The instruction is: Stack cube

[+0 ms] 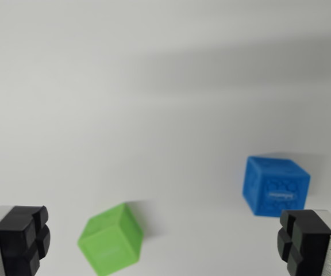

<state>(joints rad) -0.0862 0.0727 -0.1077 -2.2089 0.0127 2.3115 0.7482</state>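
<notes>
1. You have two obstacles on the plain white tabletop (pixel 154 86): a green plastic cube (pixel 111 240) and a blue plastic cube (pixel 276 185).
2. They stand well apart, leaving you an open lane between them.
3. Everything beyond both cubes is bare surface.
4. The green cube sits between your wide-spread black finger pads (pixel 23 241).

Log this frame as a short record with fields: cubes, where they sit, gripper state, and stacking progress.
view: wrist view, looking down on a plain white surface
green cube: lower middle, between the fingers, resting on the surface
blue cube: towards the wrist view's right, just above the right finger
cubes: apart, not touching
gripper: open, holding nothing
fingers: black pads at both lower corners
stacking: not yet done
</notes>
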